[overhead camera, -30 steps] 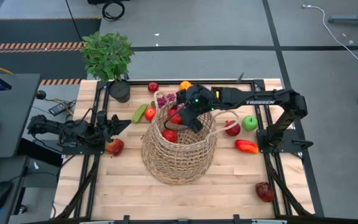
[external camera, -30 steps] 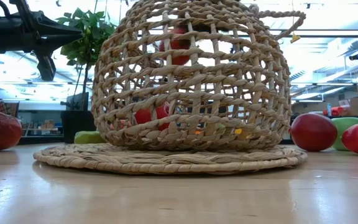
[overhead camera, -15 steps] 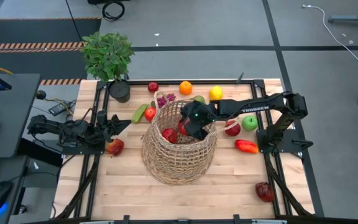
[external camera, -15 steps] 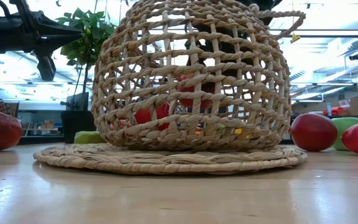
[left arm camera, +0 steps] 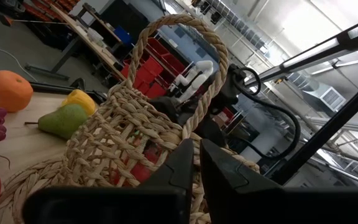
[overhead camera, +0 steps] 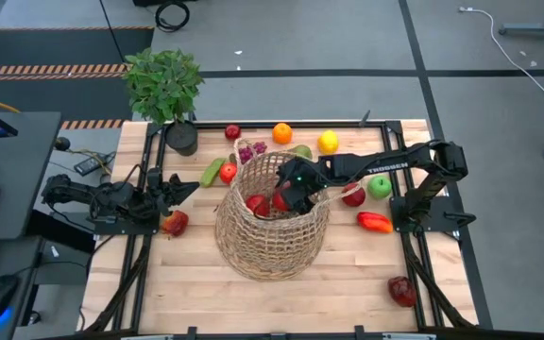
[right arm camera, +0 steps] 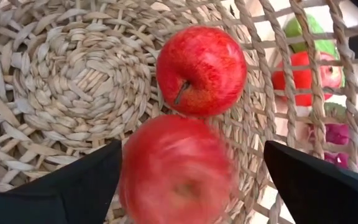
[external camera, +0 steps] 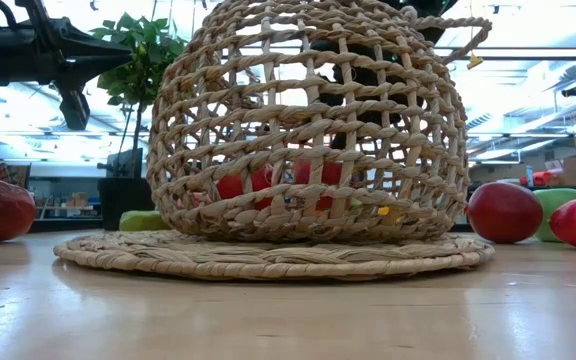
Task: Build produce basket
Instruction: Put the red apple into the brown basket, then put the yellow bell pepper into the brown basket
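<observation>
A: Inside the basket [overhead camera: 272,222], the right end effector [right arm camera: 185,180] has its fingers spread wide, and an apple [right arm camera: 174,171] sits blurred between them, clear of both. It looks released, not gripped.

B: Where does it land?

A: Right beside a second apple [right arm camera: 201,70] already lying on the woven floor. The low view shows red fruit low behind the weave too.

B: And the left end effector [left arm camera: 194,165]?

A: Clenched shut on nothing, waiting at the bench's [overhead camera: 348,283] left side, aimed at the basket handle [left arm camera: 185,68].

B: So how should the right arm finish this well?

A: My judgement: keep the fingers wide and lift straight up through the mouth, so they snag neither the wicker nor the loop handle. A sideways pull could tip or drag the basket.

B: Then what?

A: Plenty of produce sits outside: an orange [overhead camera: 281,133], a lemon [overhead camera: 328,142], grapes [overhead camera: 251,150] and a cucumber [overhead camera: 212,171] behind the basket; a green apple [overhead camera: 379,186] and a pepper [overhead camera: 375,222] to its right. The red fruit just beside the rim on the right is the shortest reach.

B: Any risk?

A: Round fruit rolls. Lower each piece near the floor before letting go.
</observation>
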You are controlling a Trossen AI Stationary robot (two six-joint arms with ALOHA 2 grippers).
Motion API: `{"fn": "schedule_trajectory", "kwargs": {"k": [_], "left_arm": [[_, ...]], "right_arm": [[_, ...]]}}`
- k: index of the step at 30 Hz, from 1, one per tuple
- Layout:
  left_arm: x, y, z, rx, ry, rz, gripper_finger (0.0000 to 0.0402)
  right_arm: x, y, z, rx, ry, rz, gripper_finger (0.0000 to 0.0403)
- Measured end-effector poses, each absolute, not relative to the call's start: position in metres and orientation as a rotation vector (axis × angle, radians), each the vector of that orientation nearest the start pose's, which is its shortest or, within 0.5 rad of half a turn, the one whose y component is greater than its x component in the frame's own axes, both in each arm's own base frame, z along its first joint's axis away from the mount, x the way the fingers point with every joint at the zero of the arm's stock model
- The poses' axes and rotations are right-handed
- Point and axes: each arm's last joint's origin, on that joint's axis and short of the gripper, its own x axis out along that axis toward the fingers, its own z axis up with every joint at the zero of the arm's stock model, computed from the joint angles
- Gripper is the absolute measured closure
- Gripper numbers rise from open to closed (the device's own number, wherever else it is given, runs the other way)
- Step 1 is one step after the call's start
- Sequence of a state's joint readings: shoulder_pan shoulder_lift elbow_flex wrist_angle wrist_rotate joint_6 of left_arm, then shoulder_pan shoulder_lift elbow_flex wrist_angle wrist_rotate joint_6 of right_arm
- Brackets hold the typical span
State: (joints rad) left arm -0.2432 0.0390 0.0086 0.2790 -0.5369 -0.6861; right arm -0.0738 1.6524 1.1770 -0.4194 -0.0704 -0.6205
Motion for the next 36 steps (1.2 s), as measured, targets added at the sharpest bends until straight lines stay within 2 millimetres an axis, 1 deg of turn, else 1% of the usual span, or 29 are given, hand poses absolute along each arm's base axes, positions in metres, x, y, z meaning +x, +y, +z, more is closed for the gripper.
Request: {"fn": "schedule_trajectory", "kwargs": {"k": [4,9,13,17,21,24,28,31,34,36], "left_arm": [[0.094,-0.008,0.189,-0.773,-0.323,0.203,0.0371],[0.094,-0.008,0.189,-0.773,-0.323,0.203,0.0369],[0.094,-0.008,0.189,-0.773,-0.323,0.203,0.0366],[0.094,-0.008,0.189,-0.773,-0.324,0.202,0.0368],[0.094,-0.008,0.189,-0.773,-0.324,0.202,0.0372],[0.094,-0.008,0.189,-0.773,-0.323,0.202,0.037],[0.094,-0.008,0.189,-0.773,-0.324,0.203,0.0366],[0.094,-0.008,0.189,-0.773,-0.324,0.203,0.0366],[0.094,-0.008,0.189,-0.773,-0.324,0.202,0.037],[0.094,-0.008,0.189,-0.773,-0.324,0.202,0.0371]], "right_arm": [[0.345,-0.022,0.237,-0.513,0.85,0.253,0.0011],[0.34,-0.023,0.255,-0.529,0.788,0.188,0.0006],[0.333,-0.029,0.28,-0.565,0.695,0.067,0.0006],[0.322,-0.041,0.308,-0.604,0.591,-0.094,0.0004],[0.303,-0.056,0.337,-0.674,0.534,-0.29,0.0005],[0.284,-0.07,0.354,-0.672,0.515,-0.418,0.0005],[0.258,-0.091,0.37,-0.57,0.482,-0.544,0.0005],[0.24,-0.108,0.375,-0.454,0.481,-0.644,0.0005],[0.226,-0.126,0.371,-0.335,0.522,-0.719,0.0005],[0.219,-0.138,0.362,-0.251,0.59,-0.741,0.0005]]}}
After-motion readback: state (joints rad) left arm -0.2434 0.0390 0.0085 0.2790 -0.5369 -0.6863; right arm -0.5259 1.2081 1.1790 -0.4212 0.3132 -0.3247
